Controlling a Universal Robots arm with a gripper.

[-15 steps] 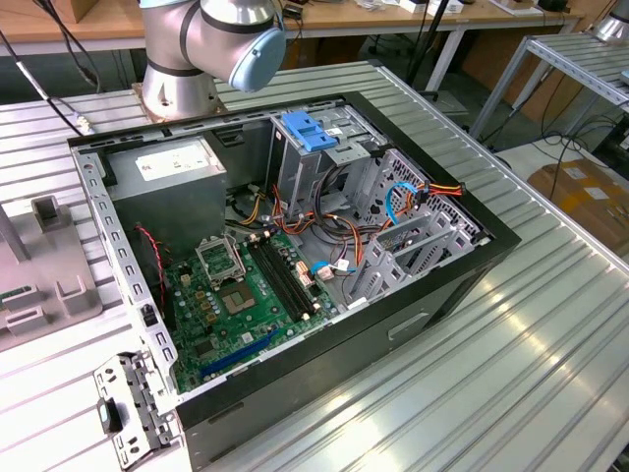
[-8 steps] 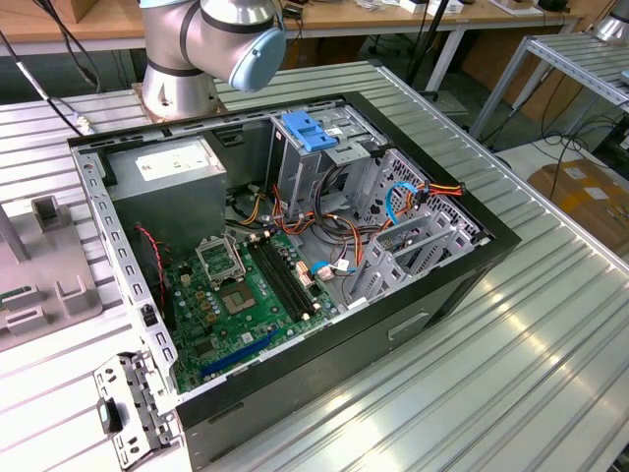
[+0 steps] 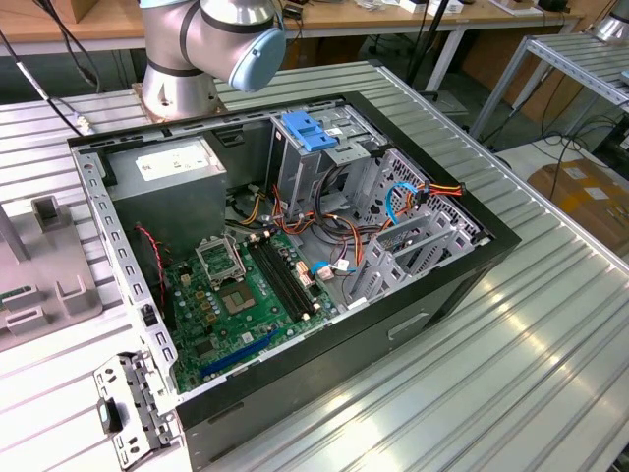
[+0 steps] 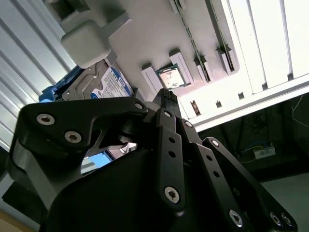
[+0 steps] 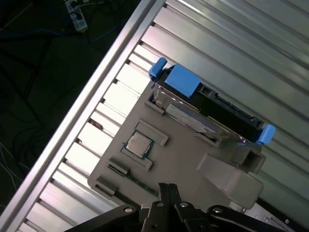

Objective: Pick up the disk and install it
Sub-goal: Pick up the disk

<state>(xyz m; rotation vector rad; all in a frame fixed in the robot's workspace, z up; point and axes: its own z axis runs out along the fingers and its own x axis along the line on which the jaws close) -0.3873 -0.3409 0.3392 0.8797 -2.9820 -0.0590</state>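
Black gripper (image 5: 166, 187) hovers near the flat silver, blue-railed disk (image 4: 108, 86).
Its jaws meet, empty; a clean pick needs them parted, square to the rails (image 5: 181, 81).

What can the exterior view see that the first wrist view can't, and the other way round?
Exterior view: the open computer case with its green motherboard, the grey power-supply box and the robot arm. First wrist view: the disk with blue rails, a square processor chip and the black claw, shut on nothing. Both: the ribbed metal table and the grey holder tray.
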